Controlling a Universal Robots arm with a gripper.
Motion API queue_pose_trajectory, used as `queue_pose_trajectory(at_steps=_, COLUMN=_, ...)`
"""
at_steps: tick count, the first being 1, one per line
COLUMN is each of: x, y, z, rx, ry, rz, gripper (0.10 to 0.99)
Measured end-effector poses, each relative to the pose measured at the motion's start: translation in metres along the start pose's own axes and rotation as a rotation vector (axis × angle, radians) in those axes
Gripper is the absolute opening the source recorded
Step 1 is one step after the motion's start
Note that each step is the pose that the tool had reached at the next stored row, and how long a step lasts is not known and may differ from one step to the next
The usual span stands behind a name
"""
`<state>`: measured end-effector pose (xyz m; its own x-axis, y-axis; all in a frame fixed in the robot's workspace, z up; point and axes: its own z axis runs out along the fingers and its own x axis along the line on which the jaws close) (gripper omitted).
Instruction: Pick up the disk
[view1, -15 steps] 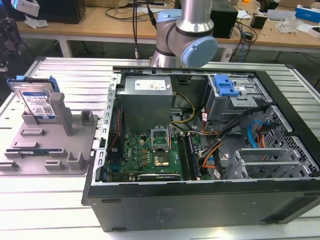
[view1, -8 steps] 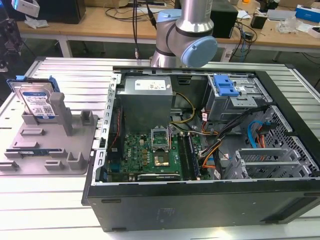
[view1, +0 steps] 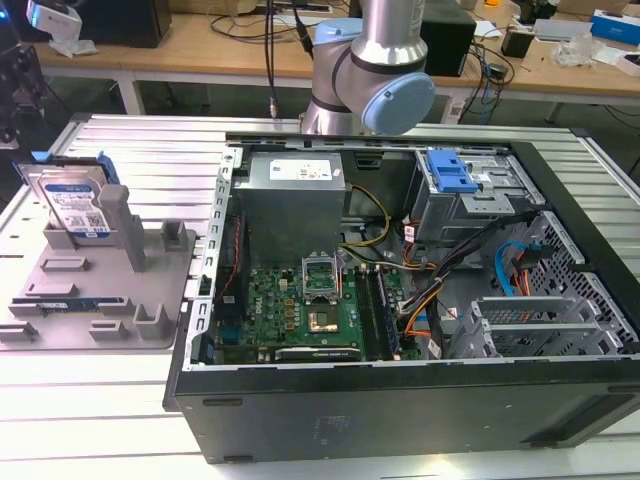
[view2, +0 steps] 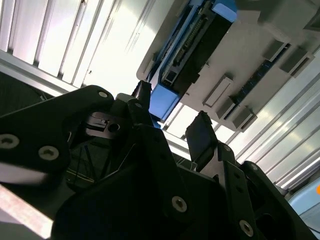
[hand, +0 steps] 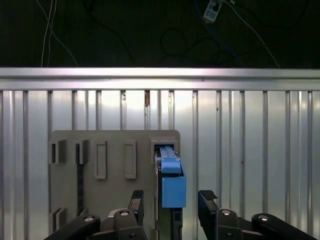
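Observation:
The disk (view1: 75, 205) stands on edge in the grey fixture (view1: 90, 290) at the exterior view's left, its white-and-blue label facing out and blue frame along its edges. In the first wrist view I look down on the disk's blue-framed edge (hand: 173, 186). My gripper (hand: 172, 200) is open, with one black fingertip (hand: 137, 199) on either side of that edge and a gap to each. In the second wrist view the disk (view2: 186, 60) is edge-on beyond the open gripper (view2: 172, 117). Nothing is held.
An open computer case (view1: 560, 180) with motherboard, cables and a blue drive-bay bracket (view1: 450, 172) takes up the middle and right of the ribbed metal table (view1: 100, 400). The arm (view1: 385, 70) rises behind the case. Cluttered benches stand at the back.

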<state>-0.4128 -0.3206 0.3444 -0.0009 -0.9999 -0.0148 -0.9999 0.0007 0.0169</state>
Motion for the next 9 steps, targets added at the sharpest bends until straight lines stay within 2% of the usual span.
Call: queue_pose_trajectory(at_steps=9, x=0.0001, y=0.0003, z=0.0059, rx=0.0, ry=0.0003, rz=0.0, gripper=0.557)
